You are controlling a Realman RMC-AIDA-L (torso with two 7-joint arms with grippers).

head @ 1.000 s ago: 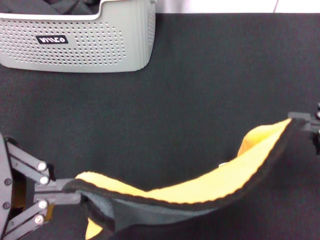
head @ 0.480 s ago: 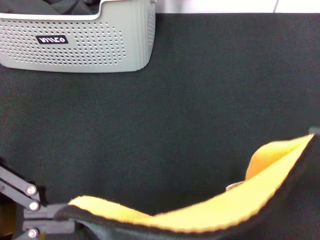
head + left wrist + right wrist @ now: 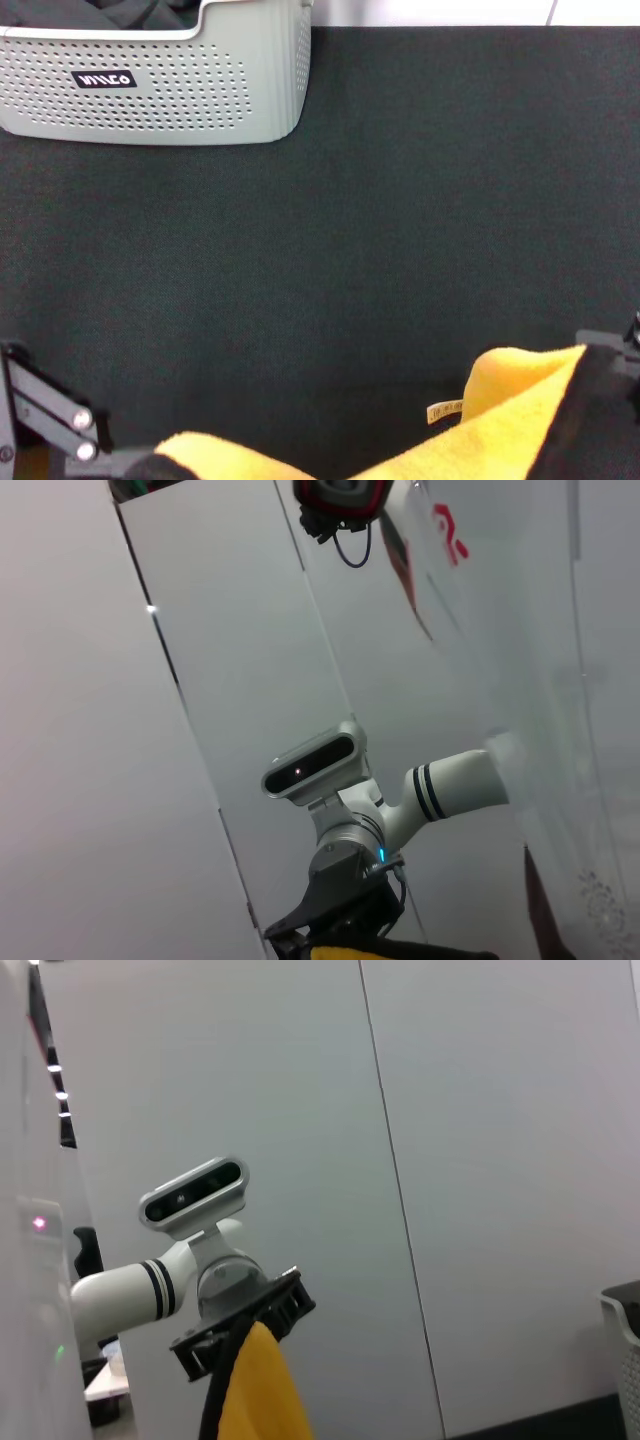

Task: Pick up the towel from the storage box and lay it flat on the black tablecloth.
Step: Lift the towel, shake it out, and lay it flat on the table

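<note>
The towel hangs stretched between my two grippers at the near edge of the head view, yellow side up, with black edging and a small white tag. My left gripper is shut on its left corner; the right wrist view shows that gripper clamping the yellow towel. My right gripper is shut on the right corner, and it also shows in the left wrist view. The black tablecloth lies under everything. The storage box stands at the far left.
Dark black fabric lies inside the storage box, which carries a small black label. A white strip borders the tablecloth's far edge. Open tablecloth lies between the box and the towel.
Both grippers have moved toward the near edge with the towel between them. The towel now shows less and sits lower in the head view.
</note>
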